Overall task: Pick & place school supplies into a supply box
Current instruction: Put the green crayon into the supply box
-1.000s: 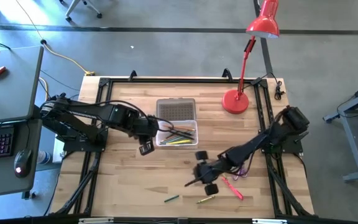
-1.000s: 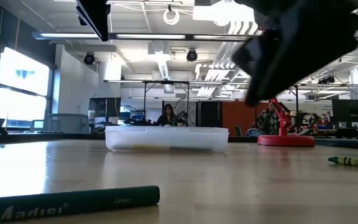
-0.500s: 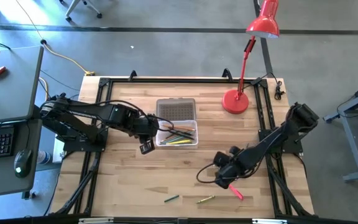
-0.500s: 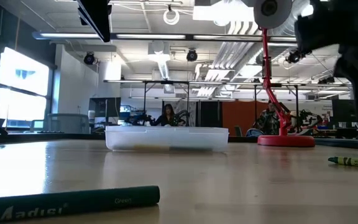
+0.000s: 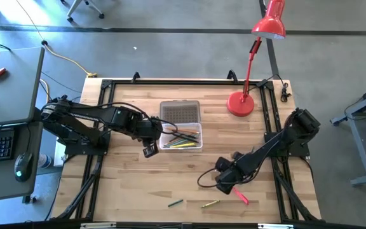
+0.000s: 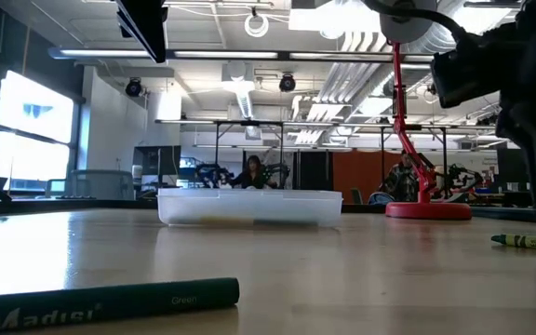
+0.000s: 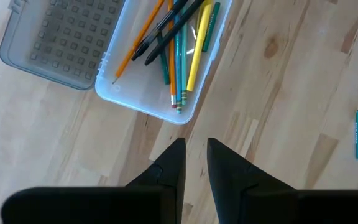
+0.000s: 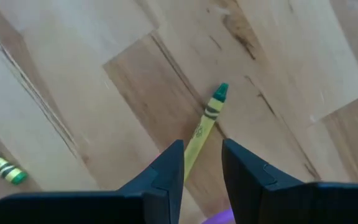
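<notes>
The clear supply box [image 5: 181, 137] stands open mid-table with several pencils and pens [image 7: 178, 53] inside, and its ribbed lid [image 5: 180, 112] lies flat on its far side. My left gripper [image 5: 148, 151] hovers just left of the box's near corner, its fingers slightly apart. My right gripper [image 5: 223, 182] hangs open over the near right part of the table, above a yellow crayon with a green tip [image 8: 206, 122]. A green crayon [image 5: 175, 203] and a red marker [image 5: 241, 196] lie flat nearby. A purple bit [image 8: 220, 218] shows between the right fingers; I cannot tell if it touches them.
A red desk lamp stands with its base [image 5: 239, 104] on the far right of the table. The black frame rail [image 5: 189, 81] borders the table. In the low view the green crayon [image 6: 100, 302] lies in the foreground and another crayon [image 6: 531, 242] at the right.
My right gripper has swung from nearer the table's middle toward the right, then eased slightly back left. In the low view its dark bulk has left the centre and now sits at the right. The crayons, marker and box have stayed put.
</notes>
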`<action>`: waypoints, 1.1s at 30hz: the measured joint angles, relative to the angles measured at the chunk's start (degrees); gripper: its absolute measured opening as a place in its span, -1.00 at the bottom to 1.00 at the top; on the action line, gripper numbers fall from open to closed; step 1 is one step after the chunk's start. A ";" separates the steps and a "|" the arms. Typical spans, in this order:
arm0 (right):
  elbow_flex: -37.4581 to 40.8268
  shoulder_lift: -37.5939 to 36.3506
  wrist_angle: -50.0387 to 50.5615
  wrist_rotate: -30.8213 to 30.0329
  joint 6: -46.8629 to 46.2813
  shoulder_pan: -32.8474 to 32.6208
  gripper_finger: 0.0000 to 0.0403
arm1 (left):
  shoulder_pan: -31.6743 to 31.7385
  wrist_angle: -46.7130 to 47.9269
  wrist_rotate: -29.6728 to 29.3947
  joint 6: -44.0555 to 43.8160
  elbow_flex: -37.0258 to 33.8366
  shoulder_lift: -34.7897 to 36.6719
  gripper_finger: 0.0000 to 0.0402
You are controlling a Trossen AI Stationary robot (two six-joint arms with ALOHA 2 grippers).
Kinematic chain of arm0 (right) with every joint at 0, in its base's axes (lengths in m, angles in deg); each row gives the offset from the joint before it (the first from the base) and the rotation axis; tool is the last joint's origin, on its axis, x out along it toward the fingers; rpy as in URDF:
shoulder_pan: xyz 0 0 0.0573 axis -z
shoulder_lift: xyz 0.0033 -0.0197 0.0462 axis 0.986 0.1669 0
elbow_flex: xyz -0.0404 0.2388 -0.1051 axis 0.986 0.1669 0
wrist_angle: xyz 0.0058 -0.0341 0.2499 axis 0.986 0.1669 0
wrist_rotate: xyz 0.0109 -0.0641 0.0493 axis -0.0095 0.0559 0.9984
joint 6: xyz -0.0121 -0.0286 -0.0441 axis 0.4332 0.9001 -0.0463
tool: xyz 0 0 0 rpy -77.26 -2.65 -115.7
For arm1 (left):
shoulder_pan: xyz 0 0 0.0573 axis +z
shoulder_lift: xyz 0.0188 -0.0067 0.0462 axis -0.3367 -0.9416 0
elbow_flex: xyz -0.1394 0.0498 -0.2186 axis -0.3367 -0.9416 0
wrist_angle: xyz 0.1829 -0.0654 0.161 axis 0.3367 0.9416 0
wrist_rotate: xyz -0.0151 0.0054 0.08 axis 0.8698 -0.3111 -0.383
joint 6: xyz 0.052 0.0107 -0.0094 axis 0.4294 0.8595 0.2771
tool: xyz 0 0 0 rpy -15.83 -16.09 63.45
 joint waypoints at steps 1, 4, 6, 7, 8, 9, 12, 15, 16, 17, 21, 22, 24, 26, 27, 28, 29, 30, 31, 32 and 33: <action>0.00 0.11 -0.04 -0.30 -0.01 0.13 -0.57 | 0.00 0.01 0.01 0.00 0.00 0.00 -0.53; 0.00 1.07 -0.03 0.56 -0.95 0.63 -0.58 | 0.00 0.02 0.02 0.00 0.00 0.00 -0.53; 0.00 2.17 -0.63 2.19 -1.13 1.04 -0.59 | 0.00 0.02 0.02 0.00 0.00 0.00 -0.53; 0.00 2.82 -0.99 2.92 -1.00 1.12 -0.59 | 0.00 0.02 0.02 0.00 0.00 0.00 -0.53; 0.00 3.54 -1.46 3.36 -0.66 1.24 -0.59 | 0.00 0.04 0.02 0.00 0.00 0.00 -0.53; -0.09 4.25 -1.86 3.57 -0.07 1.38 -0.60 | 0.00 0.04 0.02 0.00 0.00 0.00 -0.53; -0.31 6.07 -2.47 3.10 2.15 1.78 -0.61 | 0.00 0.04 0.02 0.00 -0.02 0.00 -0.53; -0.26 7.43 -1.77 -1.36 2.86 2.23 -0.66 | 0.00 0.04 0.02 -0.02 -0.02 0.00 -0.53; -0.26 7.55 -1.71 -2.23 3.10 2.43 -0.69 | 0.00 0.02 0.02 -0.02 -0.02 0.00 -0.53; -0.23 7.58 -1.72 -2.38 4.37 2.73 -0.73 | 0.00 0.04 0.04 -0.02 -0.02 0.00 -0.53; -0.09 6.55 -2.51 -2.37 9.04 4.21 -0.95 | 0.00 0.04 0.04 -0.02 -0.02 0.00 -0.53; -0.34 6.00 -2.36 -2.70 9.11 4.59 -0.96 | 0.00 0.01 0.04 -0.02 -0.02 0.00 -0.53; -1.48 5.45 -1.95 -4.60 9.92 5.43 -0.93 | 0.00 -0.02 0.04 -0.02 -0.02 0.00 -0.53; -3.54 4.72 -2.55 -10.43 13.35 6.71 -0.90 | 0.00 -0.17 -0.41 -0.02 -0.02 0.00 -0.53; -4.79 4.09 -2.91 -13.16 15.82 7.33 -0.90 | 0.00 -0.17 -0.91 -0.02 -0.02 0.00 -0.53; -6.14 3.71 -3.53 -16.55 19.19 7.96 -0.90 | 0.00 -0.22 -1.27 -0.02 -0.02 0.00 -0.53; -7.26 3.60 -4.66 -18.60 22.97 8.83 -0.92 | 0.00 -0.26 -1.67 -0.02 -0.02 0.00 -0.53; -8.50 3.59 -5.92 -20.16 27.07 9.82 -0.93 | 0.00 -0.26 -1.80 -0.02 -0.02 0.00 -0.53; -9.64 3.74 -7.54 -21.66 31.29 10.93 -0.95 | 0.00 -0.28 -1.87 -0.02 -0.02 0.00 -0.53; -10.65 3.80 -9.44 -22.36 35.56 12.26 -0.97 | 0.00 -0.26 -1.90 -0.02 -0.02 0.00 -0.53; -11.44 3.78 -12.27 -22.96 39.78 13.85 -0.98 | 0.00 -0.26 -1.92 -0.02 -0.02 0.00 -0.53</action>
